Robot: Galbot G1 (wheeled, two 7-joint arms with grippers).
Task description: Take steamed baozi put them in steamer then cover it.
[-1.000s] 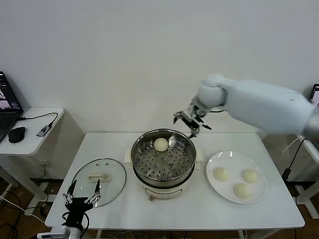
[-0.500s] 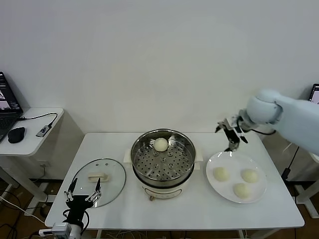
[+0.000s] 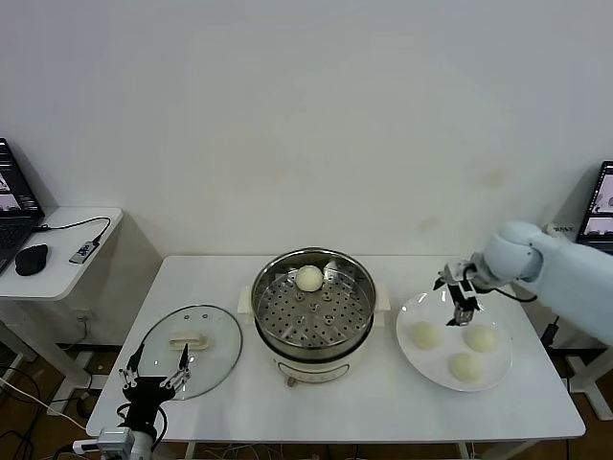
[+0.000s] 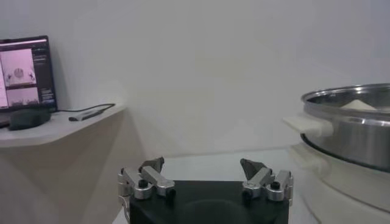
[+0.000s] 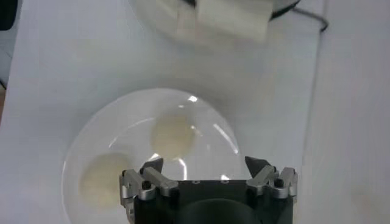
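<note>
The steamer (image 3: pixel 313 331) stands mid-table with one baozi (image 3: pixel 308 278) on its perforated tray at the far side. Three baozi (image 3: pixel 424 334) (image 3: pixel 481 337) (image 3: pixel 465 365) lie on a white plate (image 3: pixel 427 365) to the right. My right gripper (image 3: pixel 460 292) is open and empty, hovering over the plate's far edge. In the right wrist view it (image 5: pixel 204 165) is above the plate, with two baozi (image 5: pixel 173 135) (image 5: pixel 103 176) below it. The glass cover (image 3: pixel 215 359) lies flat on the table left of the steamer. My left gripper (image 3: pixel 153 374) is open and parked at the cover's near edge.
A side table (image 3: pixel 62 264) at the left holds a laptop (image 3: pixel 14 201) and a mouse (image 3: pixel 32 259). The left wrist view shows the steamer's wall (image 4: pixel 353 137) and side handle (image 4: pixel 308 125). Another screen (image 3: pixel 603 201) stands at the far right.
My right gripper has moved from over the steamer's far rim to the right and down, to above the plate. The left gripper has stayed by the cover.
</note>
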